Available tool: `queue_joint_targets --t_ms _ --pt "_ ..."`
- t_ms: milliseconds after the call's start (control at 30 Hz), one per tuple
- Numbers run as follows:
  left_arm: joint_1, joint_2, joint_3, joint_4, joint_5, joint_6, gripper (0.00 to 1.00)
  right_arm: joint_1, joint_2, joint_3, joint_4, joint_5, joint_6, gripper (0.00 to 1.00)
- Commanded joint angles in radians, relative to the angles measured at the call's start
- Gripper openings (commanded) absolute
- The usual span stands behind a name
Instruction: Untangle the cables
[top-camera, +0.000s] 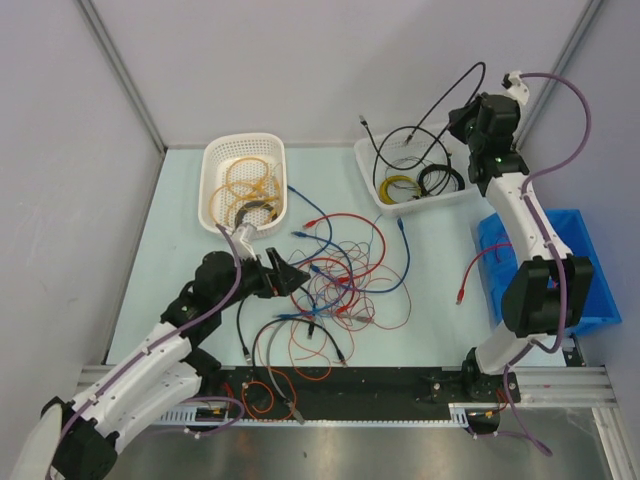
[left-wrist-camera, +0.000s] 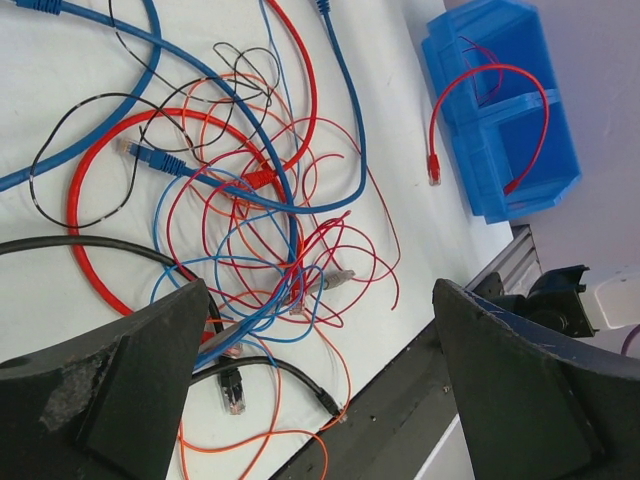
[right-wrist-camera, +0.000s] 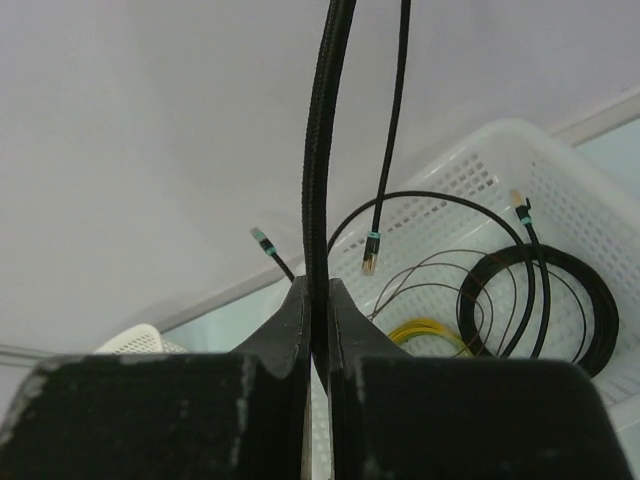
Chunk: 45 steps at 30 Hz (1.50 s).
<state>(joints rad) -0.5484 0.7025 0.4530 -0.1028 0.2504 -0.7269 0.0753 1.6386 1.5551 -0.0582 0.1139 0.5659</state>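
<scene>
**Holding one black cable high, the tangle lying by the other pincer**

The right pincer (right-wrist-camera: 318, 300) is closed narrow on a black cable (right-wrist-camera: 320, 150) and holds it above the white basket (top-camera: 368, 178) at the far right. More black and yellow coils lie inside this basket. The main tangle of cables (top-camera: 340, 280), red, blue, orange and black, lies in the middle of the tabletop (top-camera: 440, 310). The left pincer (top-camera: 285, 275) stands wide and holds nothing, well above the table at the left side of the tangle, its fingers pointing toward it. One red cable (top-camera: 480, 262) hangs over the blue bin (top-camera: 592, 262).
</scene>
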Motion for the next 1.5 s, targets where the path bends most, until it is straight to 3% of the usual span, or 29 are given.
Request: queue_joint_targets --t_ms 0,300,333,433,600,633,700,967,1100,1267,1367,1467 --pt "0.002 0.023 -0.008 0.038 0.023 -0.005 1.00 -0.012 0.070 0.000 0.064 -0.019 -0.014 0.00" --pt "0.002 0.086 -0.022 0.063 0.023 -0.003 1.00 -0.016 0.213 -0.072 -0.015 -0.103 -0.066 0.00" --pt "0.004 0.087 -0.022 0.066 0.026 -0.006 1.00 -0.014 0.220 -0.072 -0.026 -0.135 -0.064 0.20" --pt "0.002 0.092 -0.020 0.080 0.032 -0.003 1.00 0.006 0.196 -0.090 -0.040 -0.140 -0.038 0.50" --pt "0.002 0.055 -0.002 0.092 0.001 0.033 1.00 0.096 0.048 -0.095 -0.002 -0.010 -0.066 0.80" --pt "0.002 0.042 0.015 0.088 -0.009 0.043 1.00 0.112 0.031 -0.093 -0.002 -0.002 -0.067 0.94" --pt "0.002 0.034 0.038 0.054 -0.033 0.069 1.00 0.129 0.001 -0.066 -0.041 0.033 -0.072 1.00" --pt "0.002 0.014 0.139 -0.078 -0.094 0.115 1.00 0.170 -0.013 0.053 -0.291 0.249 -0.149 1.00" --pt "0.002 0.000 0.142 -0.098 -0.099 0.113 1.00 0.135 -0.025 0.045 -0.328 0.253 -0.146 0.99" --pt "0.002 -0.001 0.133 -0.107 -0.092 0.098 1.00 0.130 -0.008 0.046 -0.270 0.207 -0.181 0.79" --pt "0.002 -0.008 0.130 -0.115 -0.088 0.090 1.00 0.129 0.003 0.056 -0.269 0.169 -0.184 0.73" --pt "0.002 -0.027 0.127 -0.123 -0.103 0.092 1.00 0.142 -0.063 -0.011 -0.206 0.103 -0.172 0.60"
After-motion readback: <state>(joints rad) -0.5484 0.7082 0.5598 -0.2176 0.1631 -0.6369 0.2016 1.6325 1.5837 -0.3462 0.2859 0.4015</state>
